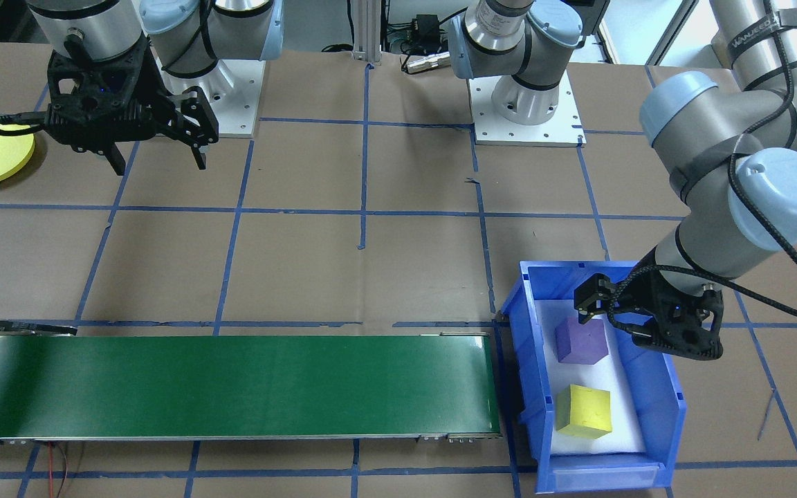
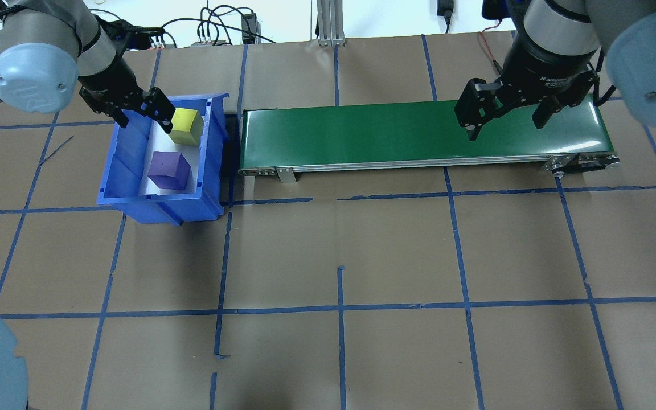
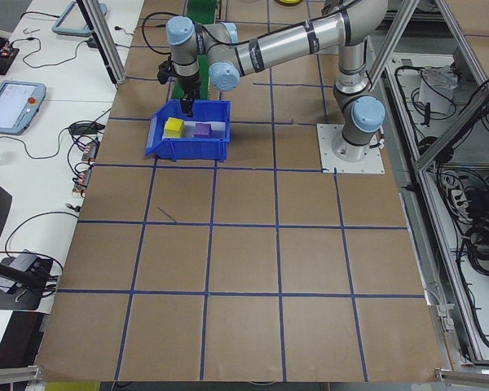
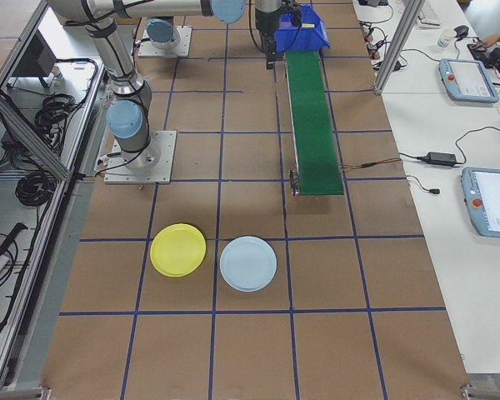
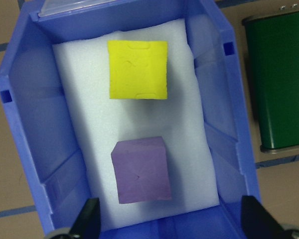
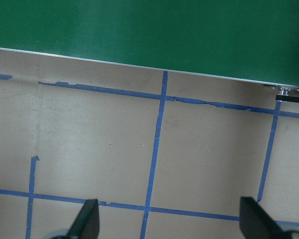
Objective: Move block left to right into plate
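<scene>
Left gripper point(image 2: 141, 111) hovering over the blue bin point(image 2: 117, 171), fingers spread wide and empty, as the left wrist view shows with both tips at its bottom edge. Inside the bin, on white foam, a purple block point(image 5: 141, 170) nearer the fingers and a yellow block point(image 5: 137, 69) further along, apart from each other. Step in hand, by judgement: picking a block out of the bin. Best done by centring over the purple block, squaring the fingers to two flat faces, coming straight down, closing only once both fingers straddle it. Room looks tight near the bin's sloped walls, so a vertical descent and lift seems safest; risk of nudging the yellow block looks small.

Just right of the bin, a green conveyor belt point(image 2: 419, 134), bare. Right gripper point(image 2: 504, 117) waiting open and empty above the bare table beside the belt. Yellow plate point(image 4: 178, 249) lying on the table well right of the belt, a light blue plate point(image 4: 248, 263) just beside it. Nothing blocking the belt.
</scene>
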You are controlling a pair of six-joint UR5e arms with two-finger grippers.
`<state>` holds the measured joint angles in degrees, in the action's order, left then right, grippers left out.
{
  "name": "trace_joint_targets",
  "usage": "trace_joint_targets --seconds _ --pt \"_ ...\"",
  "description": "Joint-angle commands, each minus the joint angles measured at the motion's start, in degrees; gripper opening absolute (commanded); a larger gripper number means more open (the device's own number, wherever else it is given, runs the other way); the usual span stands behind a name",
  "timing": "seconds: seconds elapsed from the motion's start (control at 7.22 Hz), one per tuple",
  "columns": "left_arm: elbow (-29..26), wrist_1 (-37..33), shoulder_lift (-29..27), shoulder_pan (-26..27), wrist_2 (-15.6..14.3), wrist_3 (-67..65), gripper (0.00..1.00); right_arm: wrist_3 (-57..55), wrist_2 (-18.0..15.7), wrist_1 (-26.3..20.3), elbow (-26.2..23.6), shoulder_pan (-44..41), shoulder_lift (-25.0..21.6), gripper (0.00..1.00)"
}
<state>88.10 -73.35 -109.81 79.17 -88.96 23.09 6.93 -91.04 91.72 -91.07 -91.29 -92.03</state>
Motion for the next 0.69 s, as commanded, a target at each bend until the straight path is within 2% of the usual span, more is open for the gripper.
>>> trace_joint_targets --seconds 0.0,0.14,0.55 --pt "4.06 3.1 -2.5 -0.42 0.01 0.73 1.0 0.01 -0.02 0.13 -0.07 -0.03 0.01 1.0" --pt "6.7 5.91 -2.51 -0.33 -0.16 0.64 1.0 0.01 0.07 0.13 -0.07 -0.03 0.01 1.0" --pt "10.5 7.42 -3.3 -0.42 0.01 0.46 1.0 0.01 -0.02 0.13 -0.07 -0.03 0.01 1.0"
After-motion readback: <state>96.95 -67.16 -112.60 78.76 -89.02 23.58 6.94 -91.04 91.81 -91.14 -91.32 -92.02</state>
